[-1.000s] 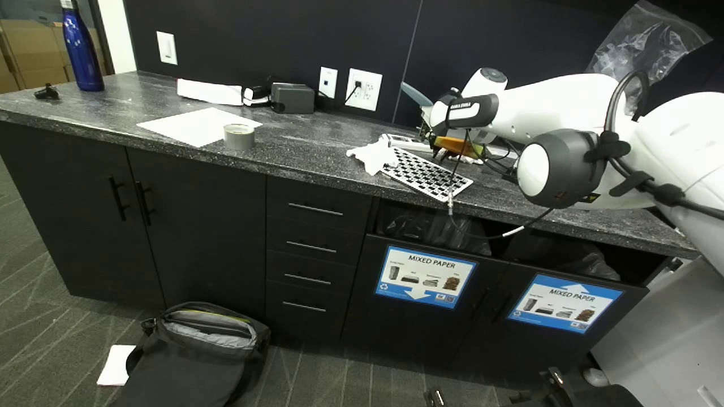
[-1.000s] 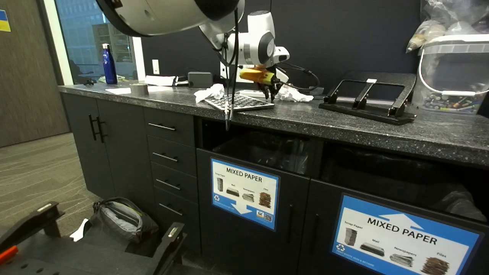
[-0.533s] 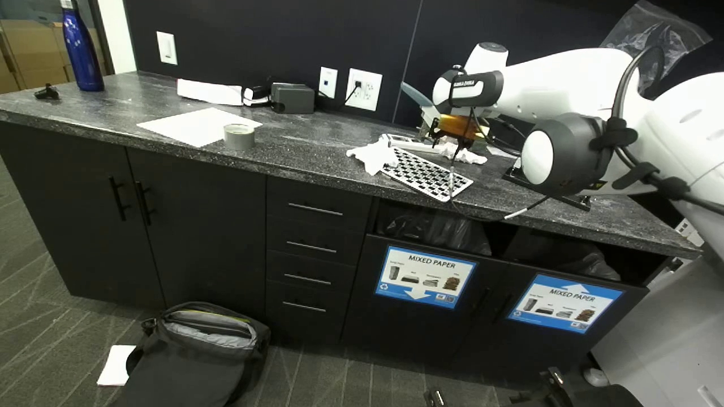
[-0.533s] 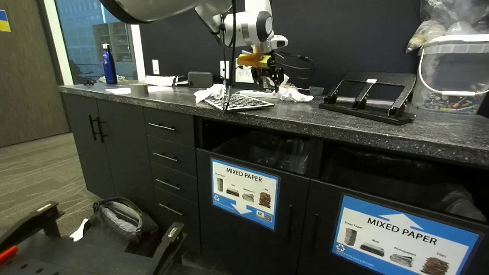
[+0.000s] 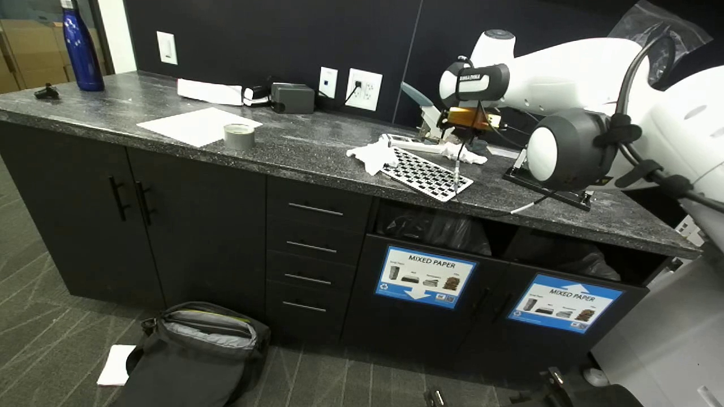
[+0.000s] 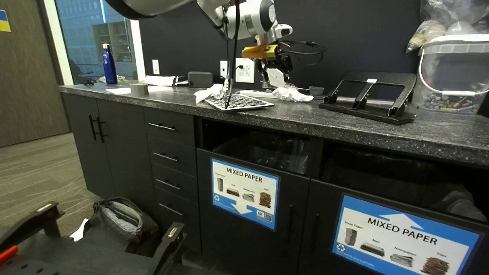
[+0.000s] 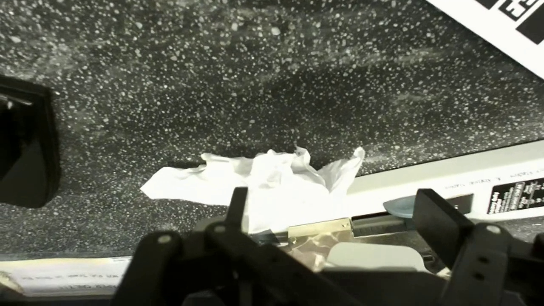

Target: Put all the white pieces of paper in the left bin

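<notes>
One crumpled white paper (image 7: 276, 182) lies on the speckled countertop (image 7: 238, 85) near the checkered board (image 5: 425, 174), below the gripper (image 7: 329, 198), whose jaws stand apart and hold nothing; it should prove light and soft, so pinch the bunched middle, not the thin edges.
</notes>
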`<state>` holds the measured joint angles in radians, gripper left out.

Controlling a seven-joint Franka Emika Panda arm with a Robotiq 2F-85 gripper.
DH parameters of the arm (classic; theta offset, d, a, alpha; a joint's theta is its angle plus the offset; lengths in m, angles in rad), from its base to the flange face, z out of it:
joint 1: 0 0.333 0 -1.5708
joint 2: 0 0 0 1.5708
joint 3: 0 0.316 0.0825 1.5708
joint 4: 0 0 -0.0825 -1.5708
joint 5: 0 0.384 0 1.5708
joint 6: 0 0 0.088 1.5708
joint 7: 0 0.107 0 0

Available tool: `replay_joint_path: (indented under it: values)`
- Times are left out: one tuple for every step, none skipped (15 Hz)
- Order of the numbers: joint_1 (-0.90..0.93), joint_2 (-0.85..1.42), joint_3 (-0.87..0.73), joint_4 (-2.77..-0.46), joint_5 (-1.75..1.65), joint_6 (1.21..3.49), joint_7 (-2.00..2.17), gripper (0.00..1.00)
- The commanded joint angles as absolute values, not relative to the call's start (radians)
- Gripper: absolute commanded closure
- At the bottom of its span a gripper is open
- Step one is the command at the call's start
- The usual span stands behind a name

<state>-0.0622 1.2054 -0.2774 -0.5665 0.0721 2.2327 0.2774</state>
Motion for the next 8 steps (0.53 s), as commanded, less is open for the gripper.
replay_joint_path:
  values:
    - [-0.109,1.274,-0.268,-0.516,0.082,2.318,0.248,0.00]
    - [-0.120,1.286,-0.264,-0.514,0.081,2.334,0.234,0.00]
    - [-0.132,1.303,-0.257,-0.508,0.088,2.362,0.236,0.00]
    - [-0.143,1.312,-0.249,-0.503,0.092,2.385,0.225,0.00]
    - [-0.154,1.318,-0.237,-0.501,0.095,2.402,0.210,0.00]
    - [-0.161,1.325,-0.227,-0.500,0.097,2.428,0.198,0.00]
    - [-0.168,1.329,-0.216,-0.498,0.099,2.448,0.186,0.00]
    - [-0.173,1.330,-0.205,-0.497,0.099,2.465,0.169,0.00]
